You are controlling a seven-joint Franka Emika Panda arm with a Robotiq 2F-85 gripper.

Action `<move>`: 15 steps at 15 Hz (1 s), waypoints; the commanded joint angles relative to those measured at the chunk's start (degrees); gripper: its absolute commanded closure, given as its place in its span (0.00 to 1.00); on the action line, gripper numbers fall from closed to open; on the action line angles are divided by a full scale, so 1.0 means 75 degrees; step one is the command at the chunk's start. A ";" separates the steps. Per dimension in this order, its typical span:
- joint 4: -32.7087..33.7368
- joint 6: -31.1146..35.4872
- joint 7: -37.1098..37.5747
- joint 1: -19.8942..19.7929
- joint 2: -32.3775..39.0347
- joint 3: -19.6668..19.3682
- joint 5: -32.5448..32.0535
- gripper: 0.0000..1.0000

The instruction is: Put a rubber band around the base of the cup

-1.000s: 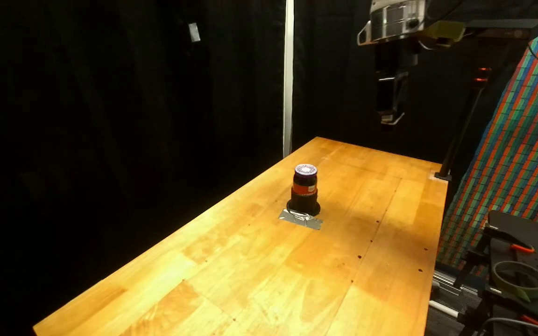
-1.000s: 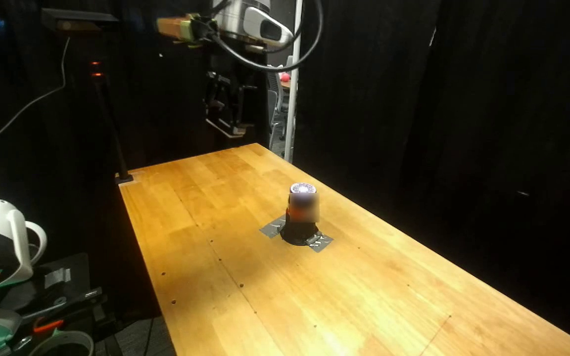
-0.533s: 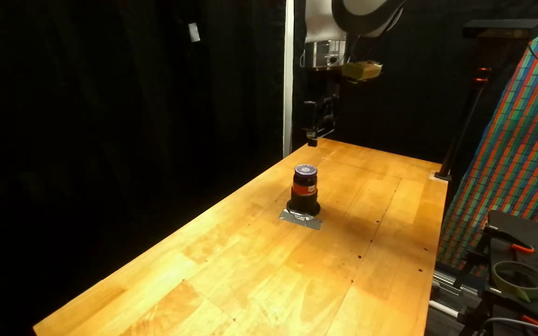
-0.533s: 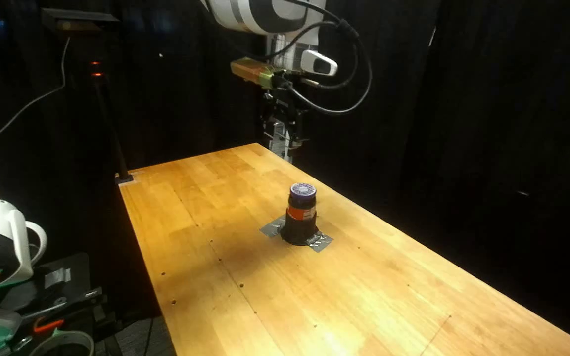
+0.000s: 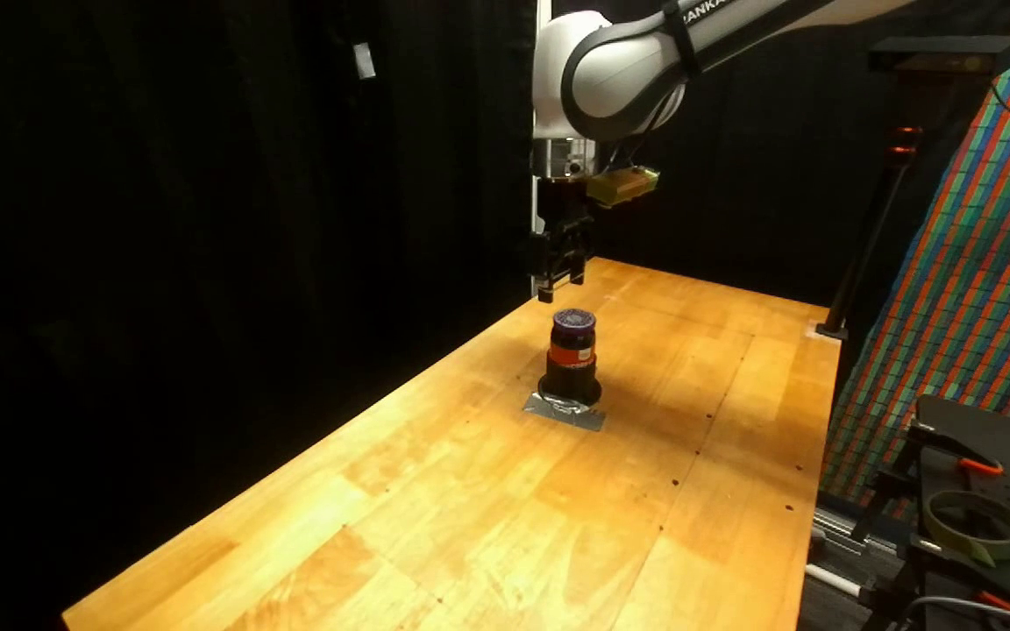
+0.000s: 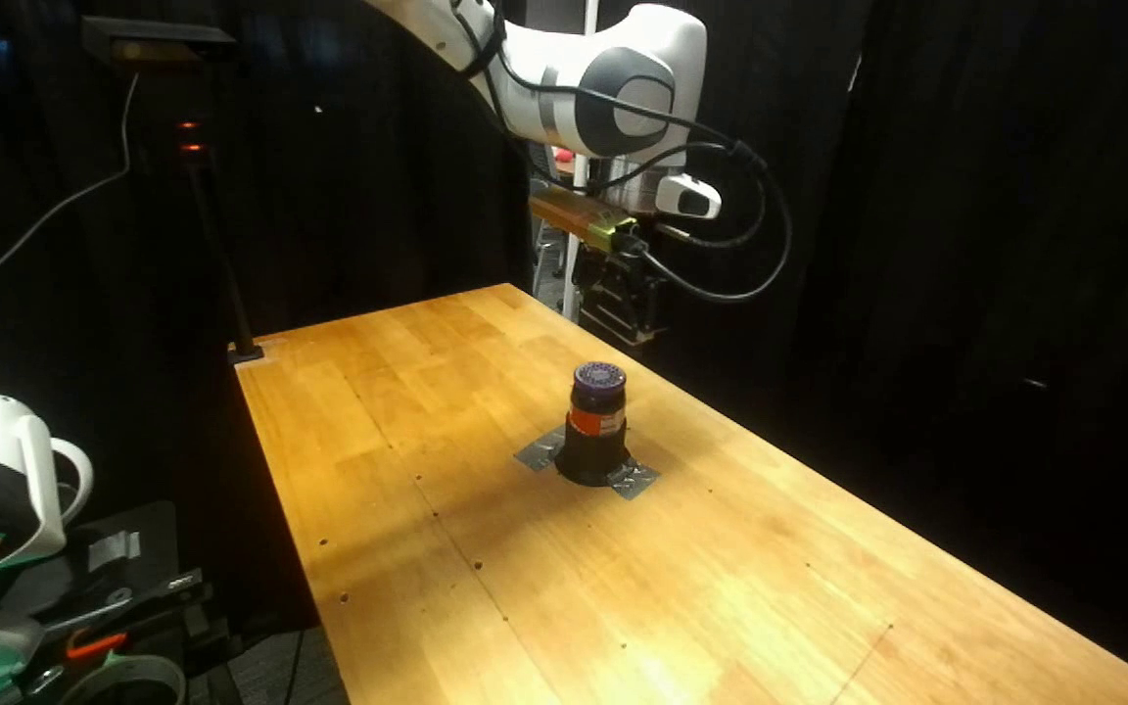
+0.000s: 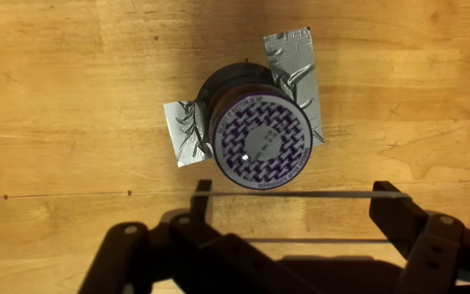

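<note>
The cup is a small dark jar with an orange-red label and a purple-and-white lid. It stands upright in both exterior views [image 5: 573, 349] [image 6: 598, 403], its lower part in a black base [image 6: 591, 458]. The wrist view shows its lid [image 7: 263, 141] from above. My gripper [image 7: 296, 193] is open, fingers wide apart. A pale rubber band [image 7: 320, 194] is stretched around both fingers, with two strands crossing the gap. The gripper [image 5: 561, 289] hangs above the table, higher than the lid and off to one side of it, not touching it. The lower jar is partly hidden from the wrist view.
Grey tape strips [image 7: 296, 69] [image 7: 187, 134] fix the black base to the wooden table [image 6: 721, 587]. A dark post [image 5: 873, 228] stands at a table corner. A side cart [image 5: 987, 464] with a tape roll [image 5: 974, 524] is beside the table.
My arm has come down and across toward the cup, with the band still stretched on the open fingers. The cup has not moved.
</note>
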 commanded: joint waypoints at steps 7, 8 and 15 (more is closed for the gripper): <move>0.1274 -0.0265 -0.0227 -0.0012 0.1279 -0.0218 -0.0067 0.00; 0.1266 -0.0246 -0.0232 -0.0019 0.1333 -0.0218 -0.0055 0.00; 0.0934 -0.0234 -0.0349 -0.0118 0.1317 -0.0145 0.0074 0.00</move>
